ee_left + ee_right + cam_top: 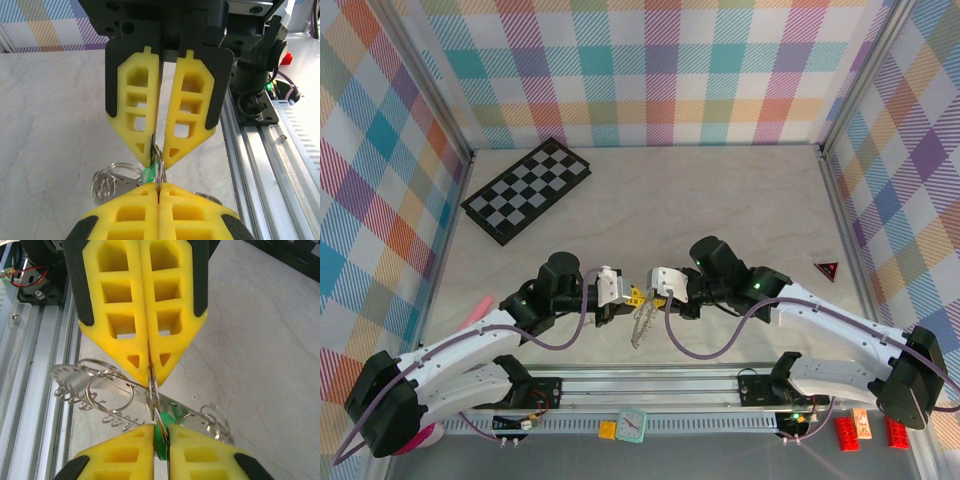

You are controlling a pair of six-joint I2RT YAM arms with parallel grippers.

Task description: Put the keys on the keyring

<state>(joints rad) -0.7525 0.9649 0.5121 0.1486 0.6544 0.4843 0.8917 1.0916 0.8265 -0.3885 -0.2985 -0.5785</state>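
Keyring [641, 328] hangs between both tips: left pincer [158, 186] is clamped on its wire, and right pincer [161, 427] pinches a key [160, 441] by its green head. Key sits just beside that wire.

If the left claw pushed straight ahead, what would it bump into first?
The right gripper: it faces the left gripper almost tip to tip, with only a loop of the keyring between them.

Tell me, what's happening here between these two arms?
Over the table, the left gripper is shut on a wire loop of the keyring, holding it. The right gripper, facing it tip to tip, pinches a green-headed key against that loop. Whether the key is threaded on yet cannot be told.
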